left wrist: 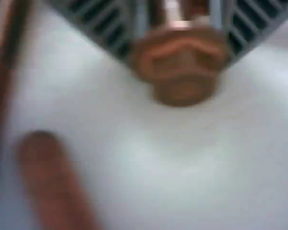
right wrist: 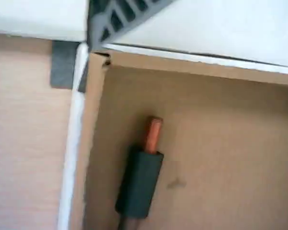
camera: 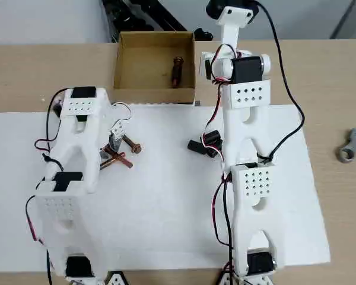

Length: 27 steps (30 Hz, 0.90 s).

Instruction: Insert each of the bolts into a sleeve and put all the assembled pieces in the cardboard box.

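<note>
Your cardboard box [camera: 130, 65] sits open at the table's far edge, and one assembled piece [right wrist: 140, 184] lies flat inside it: a black sleeve with a copper end poking out. On the white sheet [camera: 166, 208], copper bolts [camera: 120, 159] lie crossed in a loose heap. One more bolt [left wrist: 182, 72] is pinched, hex head showing, between the jaws of the left gripper [left wrist: 180, 33].

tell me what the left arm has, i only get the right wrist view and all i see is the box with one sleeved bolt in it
observer: the left pincer is shut on a copper bolt, over the white sheet.
operator: anything else out there to pick up
observer: yes, loose bolts lie on the sheet right beside that pincer.
operator: anything for them to go into
observer: what looks like a few black sleeves lie on the sheet, close by the right arm.
</note>
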{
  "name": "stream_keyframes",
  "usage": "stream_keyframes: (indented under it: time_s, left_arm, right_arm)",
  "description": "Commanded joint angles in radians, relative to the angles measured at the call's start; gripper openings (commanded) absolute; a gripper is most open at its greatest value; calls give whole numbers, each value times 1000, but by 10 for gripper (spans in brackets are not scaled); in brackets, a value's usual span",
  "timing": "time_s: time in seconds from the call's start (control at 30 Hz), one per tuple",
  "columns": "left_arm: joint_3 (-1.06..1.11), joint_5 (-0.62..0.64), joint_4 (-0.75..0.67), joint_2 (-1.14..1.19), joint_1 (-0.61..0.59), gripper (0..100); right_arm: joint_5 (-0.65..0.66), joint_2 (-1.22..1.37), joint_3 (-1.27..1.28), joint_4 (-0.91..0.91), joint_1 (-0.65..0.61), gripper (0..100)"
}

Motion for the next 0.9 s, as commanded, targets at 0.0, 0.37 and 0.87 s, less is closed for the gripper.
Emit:
stream_keyframes:
  time_s: [0.0,0.37,0.87]
  left_arm:
    - [-28,-57,-6,60,-37,11]
    - [-171,-180,141,-210,-34,5]
    - [-64,-480,184,-746,-31,5]
  right_arm:
    - [-9,-70,-80,2,-2,147]
    - [-9,-108,-80,22,-8,147]
    - [-29,-625,697,33,-94,147]
